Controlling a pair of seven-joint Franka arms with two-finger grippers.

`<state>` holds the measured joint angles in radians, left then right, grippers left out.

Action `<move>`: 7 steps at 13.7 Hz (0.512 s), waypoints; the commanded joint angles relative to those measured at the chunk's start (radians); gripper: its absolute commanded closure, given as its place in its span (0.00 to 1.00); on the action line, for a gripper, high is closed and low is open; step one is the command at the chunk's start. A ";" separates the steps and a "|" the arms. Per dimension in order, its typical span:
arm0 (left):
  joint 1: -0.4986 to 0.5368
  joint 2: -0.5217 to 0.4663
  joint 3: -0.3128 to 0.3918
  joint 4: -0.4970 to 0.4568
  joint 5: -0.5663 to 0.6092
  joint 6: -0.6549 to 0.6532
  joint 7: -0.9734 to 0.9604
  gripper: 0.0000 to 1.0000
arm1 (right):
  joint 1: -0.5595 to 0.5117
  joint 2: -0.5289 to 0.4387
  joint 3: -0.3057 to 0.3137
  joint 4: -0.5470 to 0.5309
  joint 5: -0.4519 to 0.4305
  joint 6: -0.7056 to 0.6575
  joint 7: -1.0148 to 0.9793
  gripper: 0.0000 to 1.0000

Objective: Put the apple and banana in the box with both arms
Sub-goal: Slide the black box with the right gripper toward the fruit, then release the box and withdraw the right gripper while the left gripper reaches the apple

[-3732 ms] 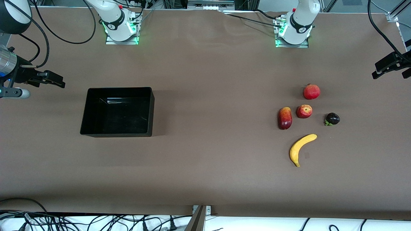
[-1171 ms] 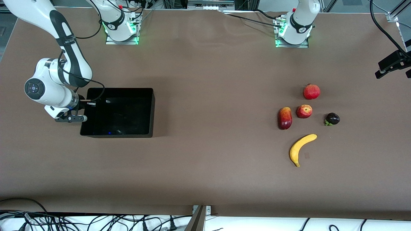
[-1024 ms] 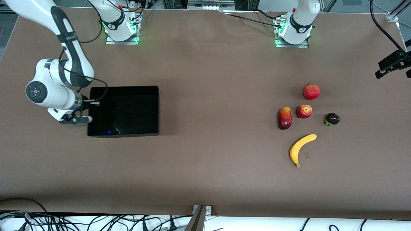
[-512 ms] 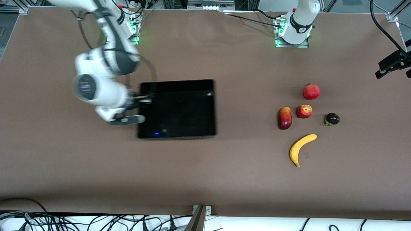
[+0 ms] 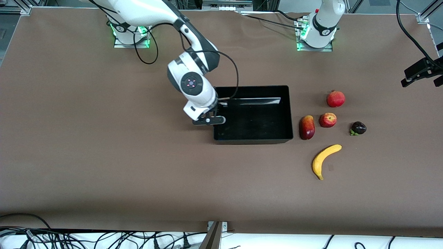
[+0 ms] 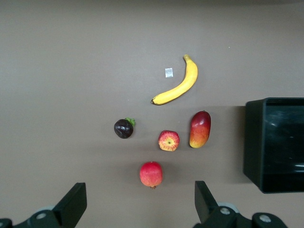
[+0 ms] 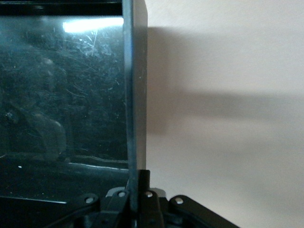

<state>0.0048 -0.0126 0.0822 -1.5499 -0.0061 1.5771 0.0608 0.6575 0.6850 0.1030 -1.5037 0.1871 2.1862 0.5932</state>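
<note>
The black box (image 5: 252,140) stands on the brown table, close beside the fruits. My right gripper (image 5: 215,116) is shut on the box's wall toward the right arm's end; in the right wrist view the fingers (image 7: 148,183) pinch that wall (image 7: 135,95). The apple (image 5: 327,120) and the banana (image 5: 324,160) lie on the table, the banana nearer the front camera. My left gripper (image 5: 420,72) hangs open and empty high over the left arm's end. Its wrist view shows the apple (image 6: 168,140), the banana (image 6: 178,83) and the box (image 6: 278,142) below the left gripper (image 6: 137,209).
An elongated red-and-orange fruit (image 5: 307,127) lies just beside the box. A red crowned ball (image 5: 335,99) sits farther from the front camera than the apple. A dark purple fruit (image 5: 358,128) lies toward the left arm's end. Cables run along the table's front edge.
My right gripper took hold of the box's wall and dragged the box across the table toward the left arm's end, up to the fruits. The fruits and left gripper hardly moved.
</note>
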 commanded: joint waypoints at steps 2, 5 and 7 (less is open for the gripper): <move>0.000 0.019 -0.015 0.031 -0.003 -0.020 0.008 0.00 | 0.027 0.030 -0.012 0.040 0.012 0.014 0.043 0.01; 0.003 0.037 -0.012 0.025 -0.057 -0.034 0.011 0.00 | 0.025 -0.008 -0.016 0.050 0.012 0.003 0.037 0.00; 0.001 0.040 -0.013 0.027 -0.055 -0.080 0.007 0.00 | 0.016 -0.076 -0.037 0.050 0.012 -0.064 0.033 0.00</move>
<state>0.0036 0.0093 0.0716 -1.5501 -0.0447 1.5464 0.0614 0.6756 0.6856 0.0906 -1.4501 0.1871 2.1981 0.6222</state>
